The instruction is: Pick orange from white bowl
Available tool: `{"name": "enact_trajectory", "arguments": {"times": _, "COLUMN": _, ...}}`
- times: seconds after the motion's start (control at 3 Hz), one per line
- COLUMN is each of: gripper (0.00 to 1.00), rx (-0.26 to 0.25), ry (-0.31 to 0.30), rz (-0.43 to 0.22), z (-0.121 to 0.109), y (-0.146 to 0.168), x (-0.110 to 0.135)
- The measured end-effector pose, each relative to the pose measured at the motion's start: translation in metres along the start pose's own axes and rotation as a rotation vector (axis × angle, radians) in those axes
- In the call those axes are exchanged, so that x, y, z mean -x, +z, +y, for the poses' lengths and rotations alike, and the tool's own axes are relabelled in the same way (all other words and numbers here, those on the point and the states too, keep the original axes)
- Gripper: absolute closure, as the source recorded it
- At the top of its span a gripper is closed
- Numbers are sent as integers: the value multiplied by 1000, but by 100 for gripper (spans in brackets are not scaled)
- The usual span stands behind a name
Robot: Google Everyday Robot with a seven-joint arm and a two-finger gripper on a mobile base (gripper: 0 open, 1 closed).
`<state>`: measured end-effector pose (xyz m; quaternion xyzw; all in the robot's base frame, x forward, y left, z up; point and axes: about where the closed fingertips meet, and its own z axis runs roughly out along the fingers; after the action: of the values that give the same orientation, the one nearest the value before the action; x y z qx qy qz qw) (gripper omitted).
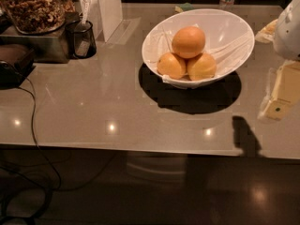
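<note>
The orange (188, 42) rests on two smaller oranges (171, 64) in the white bowl (234, 32). The hand (281, 95) hangs right of the bowl, apart; it is fully open.

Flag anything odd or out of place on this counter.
Nothing looks spilled or damaged. The wide glossy white bowl sits slanted, the large round orange piled atop two smaller ones. The gripper is in view at the right edge.

The orange (188, 41) sits atop two smaller oranges (171, 64) in the white bowl (229, 32) on the counter (93, 102). The claw (276, 108) hangs at the bowl's four o'clock, clear of its rim.
</note>
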<state>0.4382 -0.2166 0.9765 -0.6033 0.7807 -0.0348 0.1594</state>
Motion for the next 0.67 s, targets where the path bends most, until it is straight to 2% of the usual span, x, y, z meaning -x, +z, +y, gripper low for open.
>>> {"name": "enact_trajectory", "arguments": {"times": 0.33, "gripper": 0, "rx": 0, "ry": 0, "rz": 0, "z": 0, "y": 0, "x": 0}}
{"name": "enact_trajectory", "arguments": {"times": 0.67, "gripper": 0, "rx": -13, "ry": -64, "rz": -43, "z": -22, "y": -2, "x": 26}}
